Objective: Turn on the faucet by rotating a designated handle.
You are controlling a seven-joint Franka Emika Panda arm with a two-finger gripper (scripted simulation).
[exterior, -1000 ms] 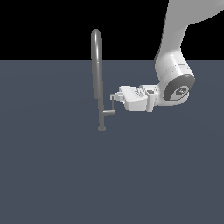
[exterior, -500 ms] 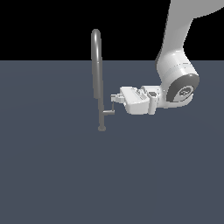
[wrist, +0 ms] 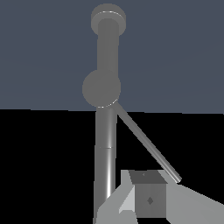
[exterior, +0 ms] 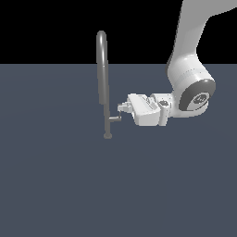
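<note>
The faucet (exterior: 102, 78) is standing upright on the grey table (exterior: 55, 185), well away from the table's edges, its arched top rising above the far edge. The handle (exterior: 115, 119) is sticking out sideways from low on the pipe, just above the round base. The tool (exterior: 121, 110) is lying level beside the handle, its tip right at the handle's thin rod (wrist: 146, 144). Whether its fingers are apart or together, I cannot tell.
</note>
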